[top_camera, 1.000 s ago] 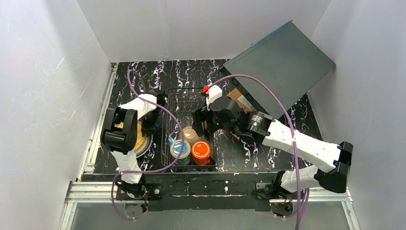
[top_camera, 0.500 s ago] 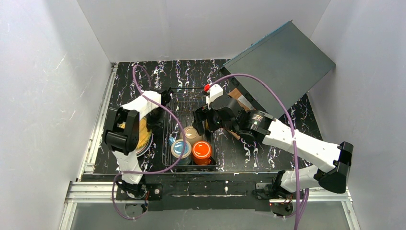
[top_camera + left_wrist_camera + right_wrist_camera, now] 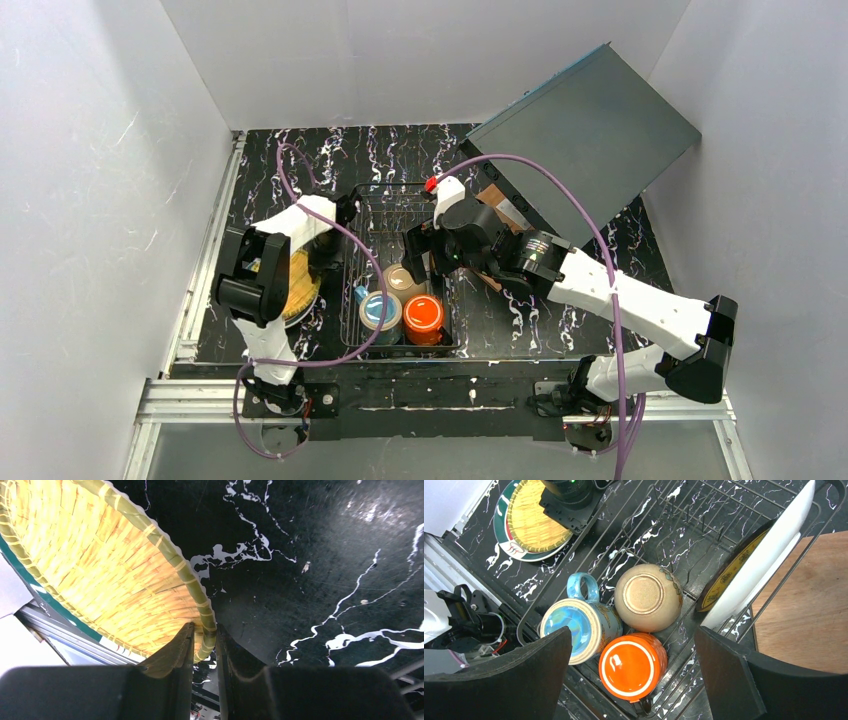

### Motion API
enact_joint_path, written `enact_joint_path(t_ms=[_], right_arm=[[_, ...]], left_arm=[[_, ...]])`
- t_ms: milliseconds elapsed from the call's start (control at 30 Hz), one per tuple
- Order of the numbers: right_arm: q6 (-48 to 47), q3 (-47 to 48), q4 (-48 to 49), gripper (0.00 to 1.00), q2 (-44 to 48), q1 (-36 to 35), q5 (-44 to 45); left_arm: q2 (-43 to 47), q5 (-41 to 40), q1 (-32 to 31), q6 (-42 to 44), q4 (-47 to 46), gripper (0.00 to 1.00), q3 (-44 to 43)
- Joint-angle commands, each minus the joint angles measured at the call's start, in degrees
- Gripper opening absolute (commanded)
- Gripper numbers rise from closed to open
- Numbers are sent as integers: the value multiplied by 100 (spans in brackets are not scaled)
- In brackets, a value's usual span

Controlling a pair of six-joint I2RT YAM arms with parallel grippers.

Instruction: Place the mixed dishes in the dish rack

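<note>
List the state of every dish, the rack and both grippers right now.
Rack: partly loaded.
Orange mug: in rack, upside down.
Blue mug: in rack, seemingly upside down.
Bowl: in rack, upside down.
White plate: in rack, on edge.
Yellow plate: in rack, on edge, beside white plate.
Green-rimmed plate: flat, outside rack.
Woven plate: over green-rimmed plate, rim gripped.
Left gripper: shut on woven plate.
Right gripper: open, empty, above rack.

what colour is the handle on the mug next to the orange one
Light blue. The mug shows best in the right wrist view.
</note>
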State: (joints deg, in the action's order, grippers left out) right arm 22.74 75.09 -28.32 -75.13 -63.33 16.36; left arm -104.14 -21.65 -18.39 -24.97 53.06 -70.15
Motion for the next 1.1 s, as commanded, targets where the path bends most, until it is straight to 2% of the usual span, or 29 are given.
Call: enact_joint_path(t_ms=[0, 167, 300, 800, 1067], right_arm=[[23, 36, 160, 100, 66, 31, -11], [22, 60, 143, 100, 45, 31, -47], [31, 39, 151, 100, 81, 31, -45], [44, 54, 120, 100, 43, 35, -82], [53, 117, 124, 100, -26, 40, -134]], left_arm=[[259, 353, -94, -203, -171, 15, 203], [326, 392, -95, -192, -211, 32, 242], [363, 352, -95, -172, -245, 40, 227], [155, -46, 226, -70, -202, 52, -138], [192, 99, 469, -31, -310, 66, -11]])
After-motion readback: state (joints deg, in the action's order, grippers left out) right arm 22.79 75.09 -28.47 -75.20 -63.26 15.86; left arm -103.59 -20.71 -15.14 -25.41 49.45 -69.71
